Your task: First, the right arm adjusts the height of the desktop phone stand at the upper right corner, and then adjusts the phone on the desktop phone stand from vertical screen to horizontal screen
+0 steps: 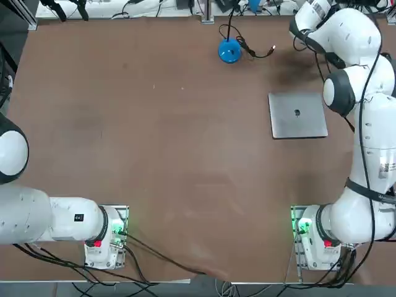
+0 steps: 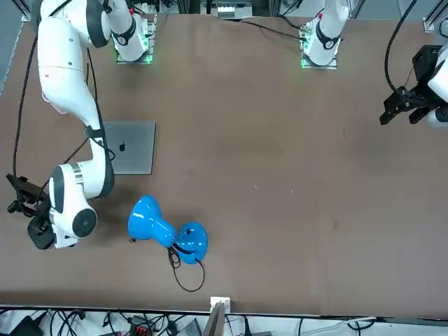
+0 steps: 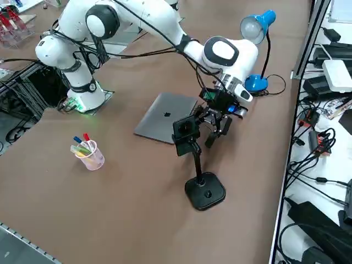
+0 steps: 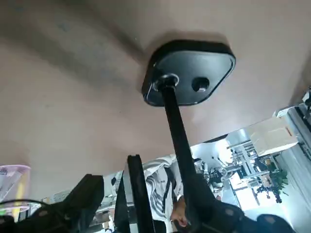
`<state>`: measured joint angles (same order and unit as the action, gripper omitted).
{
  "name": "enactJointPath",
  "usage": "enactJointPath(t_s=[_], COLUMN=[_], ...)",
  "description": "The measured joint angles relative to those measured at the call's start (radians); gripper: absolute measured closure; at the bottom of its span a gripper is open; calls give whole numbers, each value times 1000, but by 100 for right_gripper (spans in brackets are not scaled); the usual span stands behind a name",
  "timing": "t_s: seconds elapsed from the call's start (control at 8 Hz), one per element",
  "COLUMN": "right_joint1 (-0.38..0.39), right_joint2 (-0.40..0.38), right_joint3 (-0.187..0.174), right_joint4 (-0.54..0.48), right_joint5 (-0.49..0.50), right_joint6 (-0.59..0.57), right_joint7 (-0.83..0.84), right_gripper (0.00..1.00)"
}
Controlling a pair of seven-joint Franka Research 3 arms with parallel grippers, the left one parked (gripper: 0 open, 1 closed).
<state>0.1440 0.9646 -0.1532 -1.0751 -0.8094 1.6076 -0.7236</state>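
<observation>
While the right arm [image 3: 165, 27] reaches to the far right corner of the tabletop [image 3: 126, 203], its claw [image 3: 219, 125] hangs just beside the phone [image 3: 184, 130] on the desktop phone stand [image 3: 204, 190], fingers apart and gripping nothing.

Only the right side view shows the stand whole: rounded base on the tabletop near the edge, thin pole upright, phone at its top, with the grey laptop [image 3: 164, 117] just behind and a blue lamp [image 3: 256, 27] farther back. From the wrist, the stand's base [image 4: 189, 72] and pole appear from above. Overhead, the arm [image 1: 365, 93] covers that corner, showing only laptop [image 1: 297, 114] and lamp [image 1: 229, 51]. A plastic cup of pens [image 3: 88, 151] appears only from the side and the wrist.
</observation>
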Motion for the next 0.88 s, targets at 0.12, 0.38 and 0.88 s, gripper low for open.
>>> enactJointPath(t_s=[0.12,0.38,0.88], right_joint1=[-7,-14,-44], right_joint2=[10,41,52], right_joint3=[0,0,1], right_joint4=[17,48,64], right_joint5=[0,1,25], right_joint6=[-16,-49,-62], right_joint7=[-5,-6,-7], right_gripper=[0,0,0])
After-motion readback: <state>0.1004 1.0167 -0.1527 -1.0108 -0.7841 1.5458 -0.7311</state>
